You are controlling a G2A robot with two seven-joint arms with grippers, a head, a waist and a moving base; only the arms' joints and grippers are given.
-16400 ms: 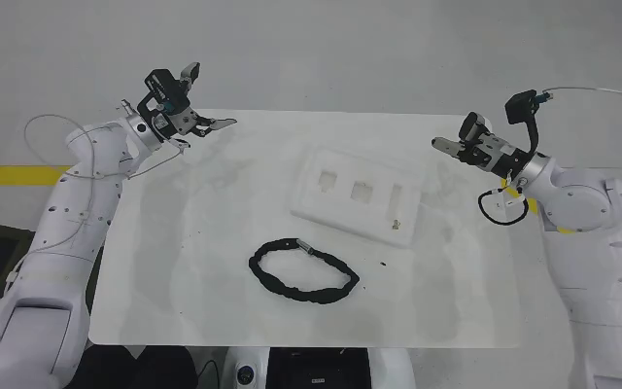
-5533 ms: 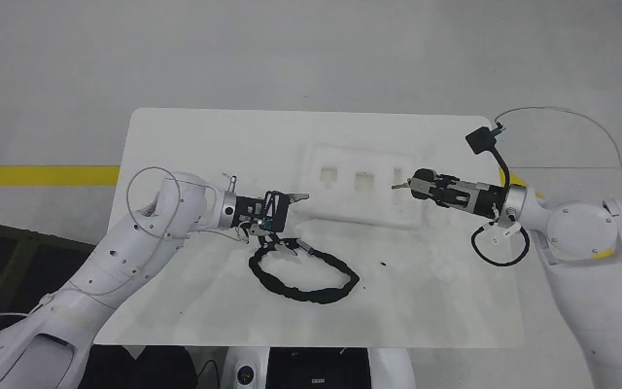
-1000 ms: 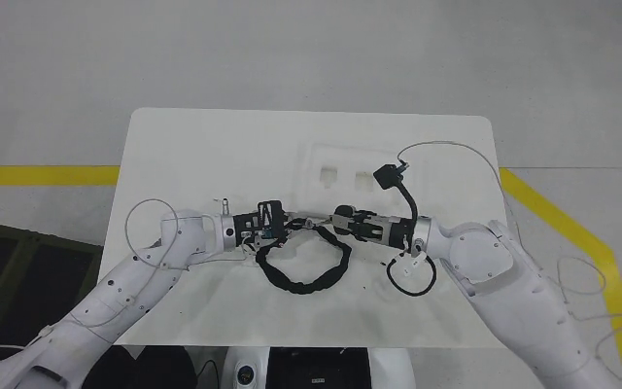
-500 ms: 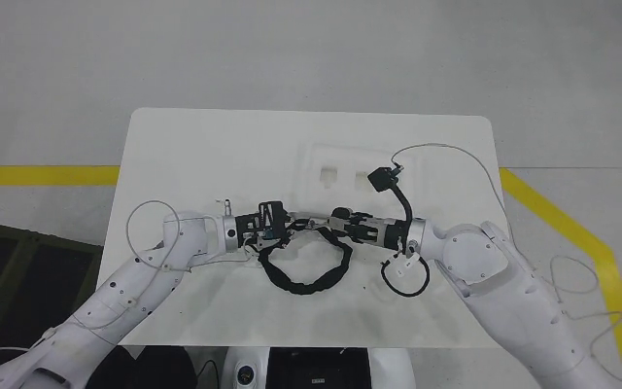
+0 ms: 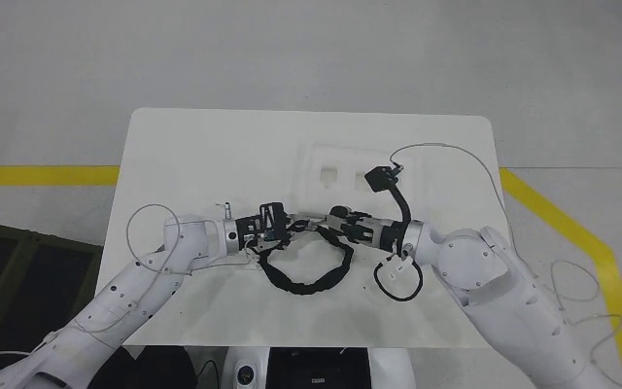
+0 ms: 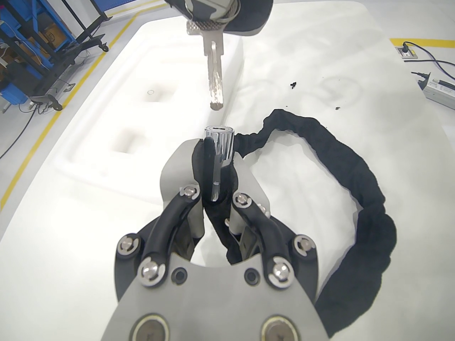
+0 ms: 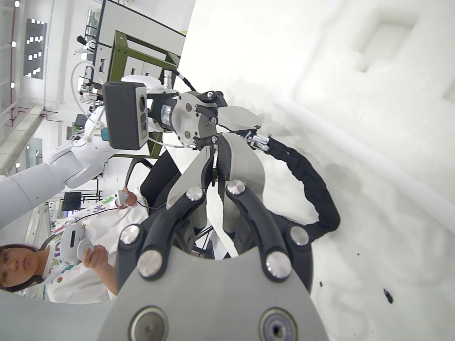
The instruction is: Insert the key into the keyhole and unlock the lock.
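Note:
The lock is a black fabric-covered chain loop (image 5: 309, 272) with a chrome cylinder (image 6: 219, 140) at one end. My left gripper (image 6: 217, 159) is shut on that cylinder and holds it well above the table, keyhole facing the key. My right gripper (image 6: 209, 19) is shut on the head of a silver key (image 6: 214, 76). The key's blade points at the keyhole, and its tip stops a short gap away from it. From above, the left gripper (image 5: 280, 227) and right gripper (image 5: 330, 218) face each other at mid-table. The right wrist view looks past my right gripper (image 7: 216, 157) to the cylinder (image 7: 259, 140).
A white foam tray (image 5: 389, 199) with shallow square recesses lies just behind the grippers. The chain (image 6: 359, 186) hangs and rests on the white table (image 5: 194, 156) in front. A few dark specks (image 6: 293, 85) lie on the table surface.
My right arm has moved far left, bringing the key closer to the cylinder. The left gripper has kept its hold almost in place.

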